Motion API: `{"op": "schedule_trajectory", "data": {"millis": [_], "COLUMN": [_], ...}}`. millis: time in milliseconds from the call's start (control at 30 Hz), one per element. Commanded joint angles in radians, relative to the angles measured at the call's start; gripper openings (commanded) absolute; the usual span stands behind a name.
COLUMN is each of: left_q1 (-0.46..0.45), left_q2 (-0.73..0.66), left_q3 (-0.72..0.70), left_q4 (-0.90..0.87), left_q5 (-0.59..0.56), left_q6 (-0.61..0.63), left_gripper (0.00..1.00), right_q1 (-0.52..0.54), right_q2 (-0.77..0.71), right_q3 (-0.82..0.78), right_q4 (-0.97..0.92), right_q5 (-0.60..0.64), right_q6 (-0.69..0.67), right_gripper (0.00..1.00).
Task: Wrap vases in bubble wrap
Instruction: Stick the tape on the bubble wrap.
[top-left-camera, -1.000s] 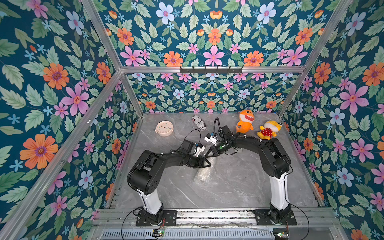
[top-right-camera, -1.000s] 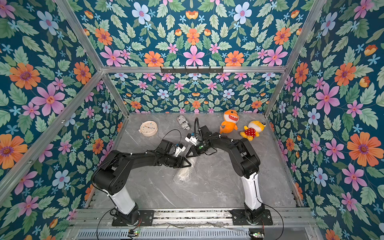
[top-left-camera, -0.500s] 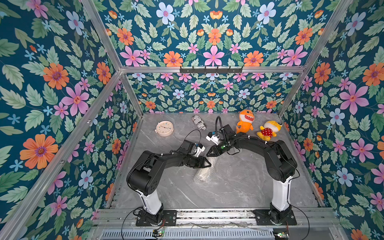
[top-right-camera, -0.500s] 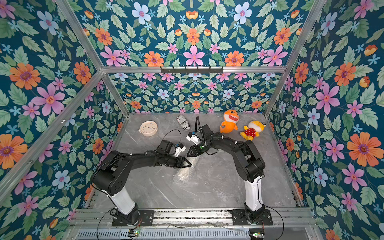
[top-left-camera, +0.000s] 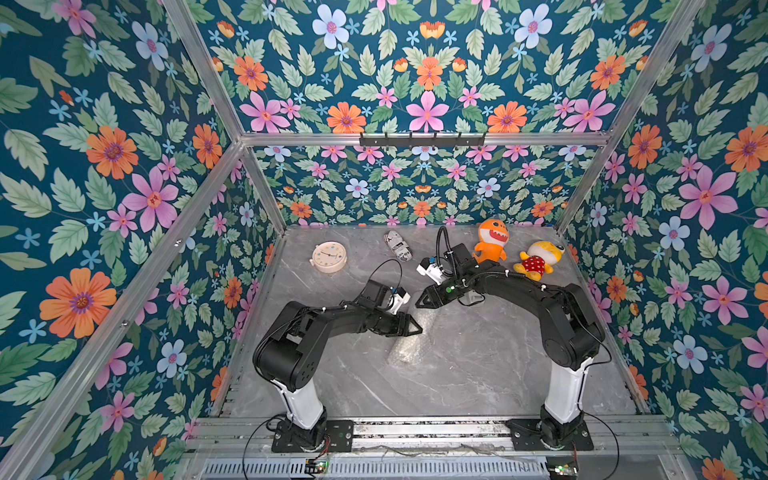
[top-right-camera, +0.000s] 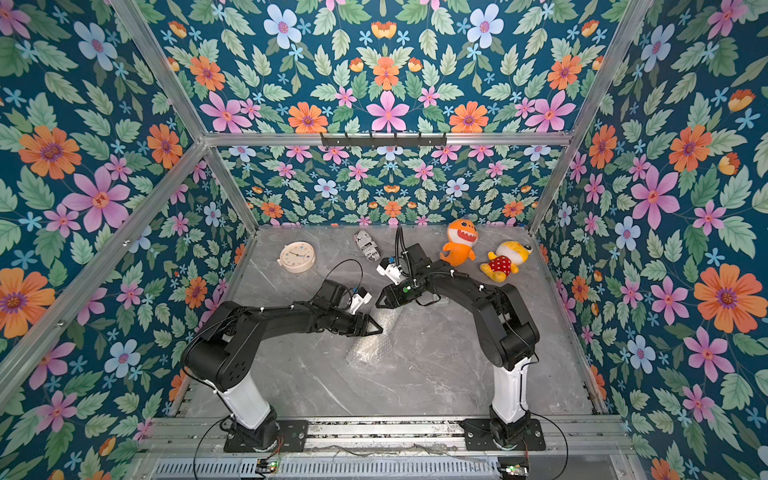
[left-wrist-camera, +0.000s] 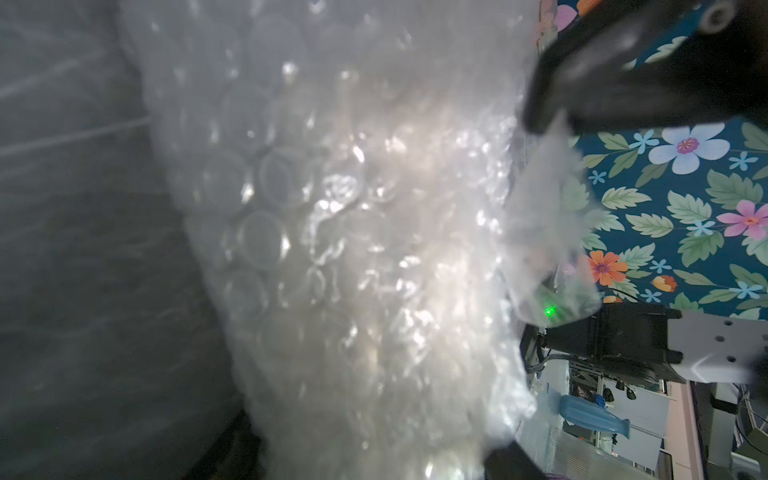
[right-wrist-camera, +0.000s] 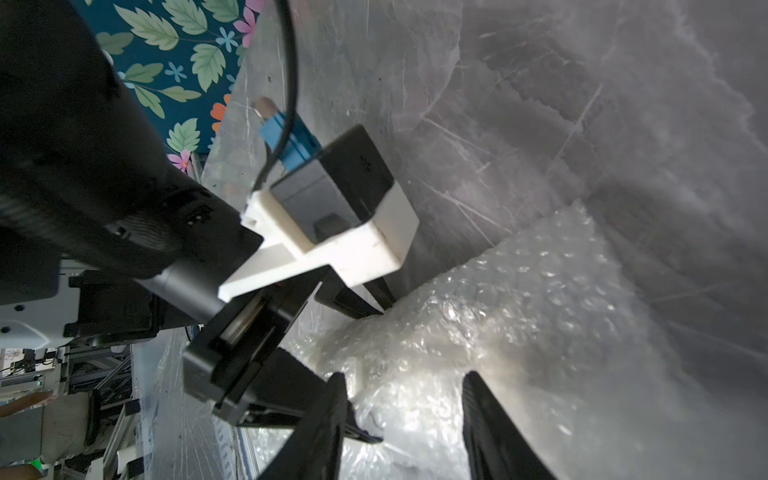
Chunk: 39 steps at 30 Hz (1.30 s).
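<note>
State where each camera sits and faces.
Top views: high behind the arm bases, looking down at the table; left arm and right arm show.
Left wrist: on left arm, facing bubble wrap; right end effector shows.
Right wrist: on right arm, facing bubble wrap; own open fingers and left end effector show.
Shared: all show the bubble wrap.

Clear bubble wrap, rolled bundle, lying mid-table, cream vase faintly visible inside

Likely a lab: aluminium frame, floral-papered walls.
</note>
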Motion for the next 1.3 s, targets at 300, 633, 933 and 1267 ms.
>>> {"op": "schedule_trajectory", "data": {"millis": [300,633,933,1267], "left_q1": [-0.001,-0.002,-0.003,-0.004], "left_q2": [0.006,0.01,0.017,0.017], "left_q3": [-0.004,0.002,0.008,0.012], "left_q4": [-0.014,-0.013,-0.016,-0.026], "left_q5": [0.007,0.009,0.01,0.009], "left_q6": [-0.005,-0.007,-0.005,0.001], "left_gripper": [0.3,0.3,0.3,0.29], "right_q1": [-0.011,-0.009,-0.003,0.0], "right_q2": [-0.019,-0.008,-0.021,-0.026], "right_q3": [-0.053,-0.088,-0.134,-0.177], "right_q4": [0.085,0.105,0.111,0.136], "right_q5": [-0.175,-0.202,-0.197,-0.165], "right_q6": [0.098,0.109,0.111,0.117], "right_gripper": [0.39,0.38,0.38,0.37]}}
